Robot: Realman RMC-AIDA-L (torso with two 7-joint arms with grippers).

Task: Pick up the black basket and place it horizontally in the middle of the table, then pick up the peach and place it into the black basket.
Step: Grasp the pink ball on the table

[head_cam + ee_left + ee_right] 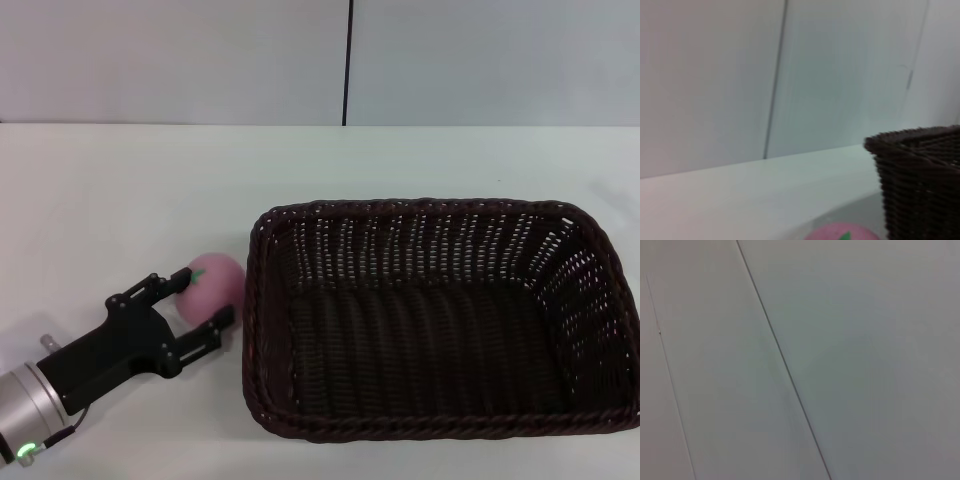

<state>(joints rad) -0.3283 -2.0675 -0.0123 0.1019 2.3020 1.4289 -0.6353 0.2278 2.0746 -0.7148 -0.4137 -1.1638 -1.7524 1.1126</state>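
Peach-picking is the step in hand: left gripper (200, 300) stands spread wide around the peach (211, 282), not yet closed, with the black basket (440, 320) just beyond it on the table (120, 200). Next, I judge, comes squeezing, then lifting over the rim.

Left gripper (200, 300): matte black angular body with two slim linkage-style fingers, small pale screws at the joints, mounted on a brushed silver cylindrical wrist bearing a small lit green indicator near its base, a thin cable looping beside it and a short metal stub on top.
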